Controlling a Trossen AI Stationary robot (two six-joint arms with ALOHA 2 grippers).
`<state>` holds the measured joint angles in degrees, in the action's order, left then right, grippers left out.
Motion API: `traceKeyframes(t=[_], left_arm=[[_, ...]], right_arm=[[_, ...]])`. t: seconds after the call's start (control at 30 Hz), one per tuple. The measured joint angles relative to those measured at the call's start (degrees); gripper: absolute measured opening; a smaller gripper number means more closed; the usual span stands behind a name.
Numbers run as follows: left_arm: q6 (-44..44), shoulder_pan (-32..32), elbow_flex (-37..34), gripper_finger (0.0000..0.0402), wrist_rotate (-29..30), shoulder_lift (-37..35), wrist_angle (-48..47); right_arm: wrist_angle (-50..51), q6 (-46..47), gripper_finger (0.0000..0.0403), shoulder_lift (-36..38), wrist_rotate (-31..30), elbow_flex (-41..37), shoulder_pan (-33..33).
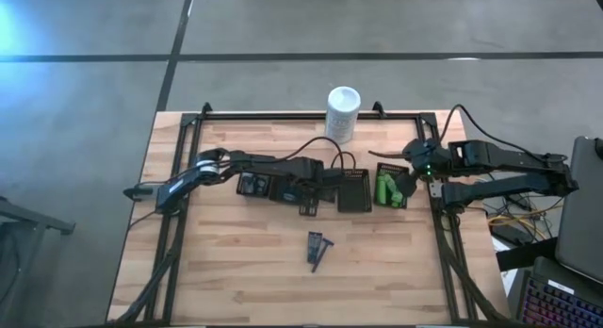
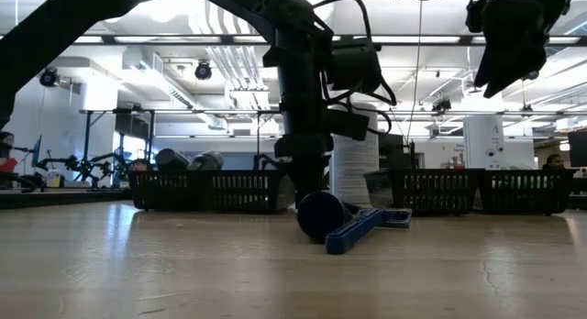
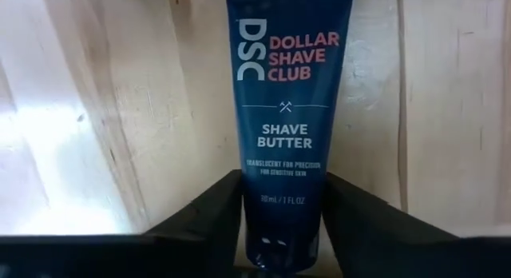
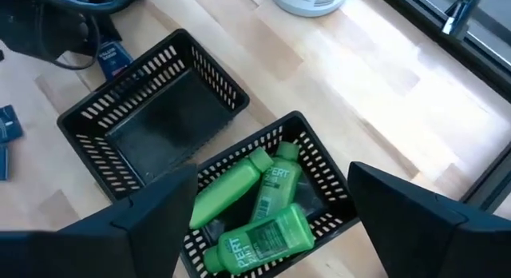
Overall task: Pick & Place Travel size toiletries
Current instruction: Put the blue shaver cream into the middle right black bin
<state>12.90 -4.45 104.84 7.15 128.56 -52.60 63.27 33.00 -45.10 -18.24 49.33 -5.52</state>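
Observation:
A dark blue tube printed "Shave Butter" shows in the left wrist view against bare wood. My left gripper is shut on it just near of the black trays, pointing down at the table. My right gripper hangs open above the right-hand black tray, touching nothing. In that tray lie bright green bottles. Another dark blue tube and a dark blue razor lie flat on the wood nearer the table's near edge. My left gripper pinches the tube between its two fingers, one on each side. They sit at the end by the small "1 FL OZ" print. The rest of the tube reaches away from the fingers over the wood. Whether it rests on the table, I cannot tell.
The middle black slotted tray holds nothing. A left tray with dark items sits under the left arm. A white cylindrical container stands at the far edge. A black rail frames the table, with bare wood toward the near edge.

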Motion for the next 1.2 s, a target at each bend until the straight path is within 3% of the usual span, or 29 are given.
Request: traceKeyframes(t=[0.17,0.33,0.7,0.9,1.1,1.2], left_arm=[[1.6,0.0,0.0,0.0119,0.1,-0.1,0.0],[1.6,0.1,1.3,0.0119,0.5,-0.1,-1.6],[-5.4,0.7,15.7,0.0119,5.0,-3.2,-8.5],[-9.6,-0.9,15.5,0.0119,6.5,-3.3,-10.6],[-5.7,1.5,15.5,0.0119,4.4,-4.5,-2.7],[-4.4,3.1,15.6,0.0119,11.2,-4.9,1.5]], right_arm=[[0.0,-0.2,0.0309,0.0,-0.9,-0.1,0.0],[0.4,-0.1,0.0299,0.1,-1.4,-0.1,0.0],[1.0,0.8,0.0282,3.7,-4.5,-0.1,0.0],[1.0,3.6,0.0274,4.6,-4.4,-0.1,0.0],[-1.9,-0.4,0.0263,4.1,2.5,-0.7,0.8],[-4.5,0.9,0.0255,4.1,5.3,-0.8,0.7]])
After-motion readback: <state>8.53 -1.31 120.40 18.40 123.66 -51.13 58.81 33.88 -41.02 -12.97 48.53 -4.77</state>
